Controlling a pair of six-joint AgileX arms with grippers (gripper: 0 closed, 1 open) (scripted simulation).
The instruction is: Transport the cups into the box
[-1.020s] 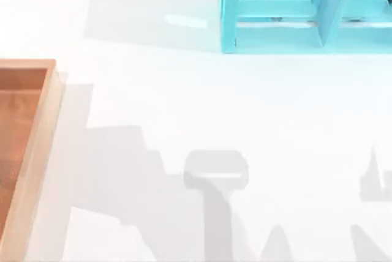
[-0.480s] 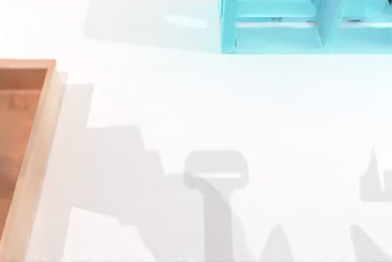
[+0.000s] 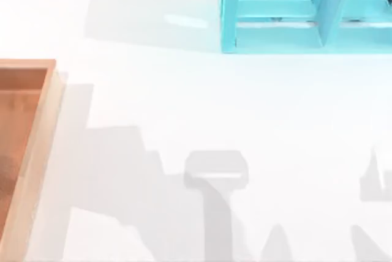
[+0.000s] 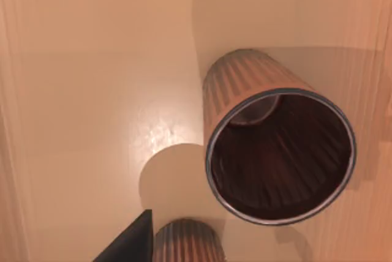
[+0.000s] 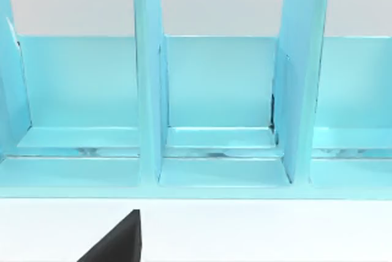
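Note:
The box (image 3: 37,145) lies at the table's left edge, cut off by the top view's border. In the left wrist view, one ribbed copper-brown cup (image 4: 275,145) stands on the box's orange floor (image 4: 86,90), its dark inside facing the camera. The ribbed side of a second cup (image 4: 184,240) shows right beside a dark part of my left gripper (image 4: 131,243); whether it is held I cannot tell. A dark part of my right gripper (image 5: 116,240) hangs above the white table, facing the turquoise shelf.
A turquoise shelf-like frame (image 3: 294,11) with upright dividers (image 5: 147,90) stands at the table's back right. White tabletop (image 3: 184,103) stretches between it and the box, crossed by the arms' grey shadows.
The shading inside the box's visible part has darkened slightly toward its near end. Shelf, box and the shadows on the table have stayed put.

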